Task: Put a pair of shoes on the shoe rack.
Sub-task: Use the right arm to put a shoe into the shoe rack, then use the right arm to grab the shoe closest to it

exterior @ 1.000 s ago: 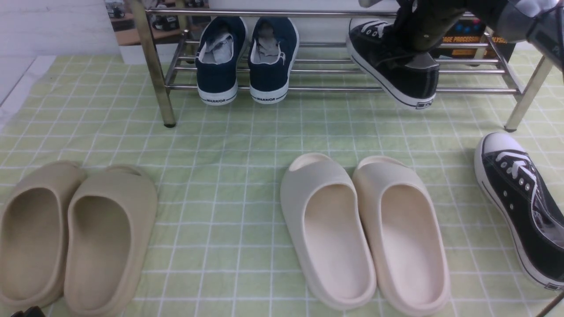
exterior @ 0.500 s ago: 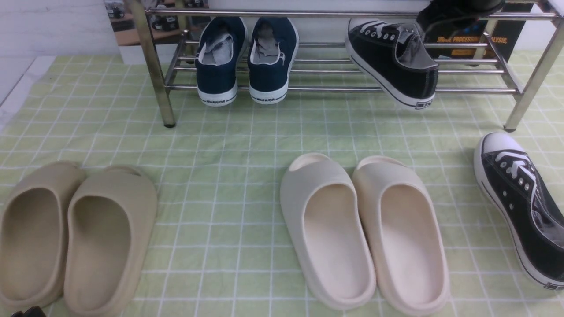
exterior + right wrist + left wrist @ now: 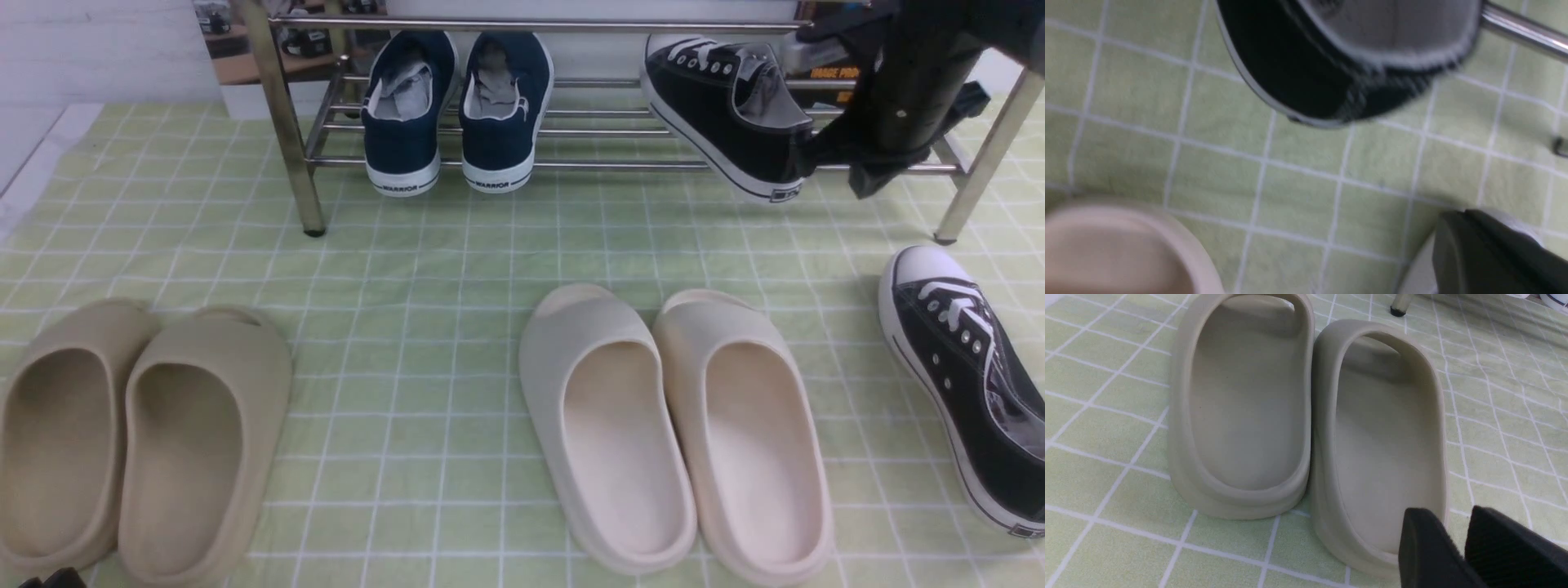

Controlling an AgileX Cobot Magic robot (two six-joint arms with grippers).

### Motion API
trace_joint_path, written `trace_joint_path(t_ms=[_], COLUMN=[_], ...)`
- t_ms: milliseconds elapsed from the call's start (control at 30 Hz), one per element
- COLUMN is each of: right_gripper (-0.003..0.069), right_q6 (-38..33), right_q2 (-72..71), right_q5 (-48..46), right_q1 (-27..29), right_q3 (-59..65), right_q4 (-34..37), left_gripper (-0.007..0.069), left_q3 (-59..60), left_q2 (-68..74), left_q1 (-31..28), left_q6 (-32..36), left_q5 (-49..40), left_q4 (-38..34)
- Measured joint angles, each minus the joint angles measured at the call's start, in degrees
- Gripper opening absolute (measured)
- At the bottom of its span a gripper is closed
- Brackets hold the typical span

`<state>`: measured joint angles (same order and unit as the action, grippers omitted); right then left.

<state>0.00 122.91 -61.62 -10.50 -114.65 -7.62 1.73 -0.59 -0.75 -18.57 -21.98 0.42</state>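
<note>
right end effector (image 3: 867, 173) now beside sneaker (image 3: 727, 114)

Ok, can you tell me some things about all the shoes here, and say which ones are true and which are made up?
1. Both black canvas sneakers with white toe caps are on the shiny chrome shoe rack. False: one black sneaker is on the shoe rack; the other black sneaker lies on the green checked cloth.
2. The navy-blue sneakers stand on the shoe rack. True.
3. The cream rubber slippers stand on the shoe rack. False: the cream rubber slippers are on the cloth.
4. The beige rubber slippers sit side by side, touching. True.
</note>
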Motion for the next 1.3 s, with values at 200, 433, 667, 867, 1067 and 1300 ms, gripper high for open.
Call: trace_joint_path(t_ms=[200, 433, 667, 867, 1067, 1300], right_gripper=[-0.0003, -0.0002, 0.0002, 0.0004, 0.0004, 0.0004], right_q6=[0.85, 0.85, 0.00, -0.50, -0.50, 0.82], right_q2=[0.94, 1.01, -1.71, -9.54, -21.25, -38.50], right_q5=[6.35, 6.93, -1.68, -8.91, -9.00, -5.34], right_q1=[-2.02, -4.45, -4.39, -3.46, -0.39, 0.76], right_q3=[0.00, 0.00, -1.15, -0.97, 10.38, 36.14], right_q4=[2.48, 2.87, -2.41, -5.04, -0.41, 0.76], left_gripper=[0.0181, 0.0185, 0.0189, 0.0193, 0.0200, 0.0201], left_q3=[0.00, 0.00, 0.00, 0.00, 0.00, 0.00], left_q2=[0.00, 0.00, 0.00, 0.00, 0.00, 0.00], left_q1=[0.00, 0.00, 0.00, 0.00, 0.00, 0.00], left_q6=[0.00, 0.00, 0.00, 0.00, 0.00, 0.00], left_q5=[0.00, 0.00, 0.00, 0.00, 0.00, -0.02], left_q4=[0.00, 0.00, 0.00, 0.00, 0.00, 0.00])
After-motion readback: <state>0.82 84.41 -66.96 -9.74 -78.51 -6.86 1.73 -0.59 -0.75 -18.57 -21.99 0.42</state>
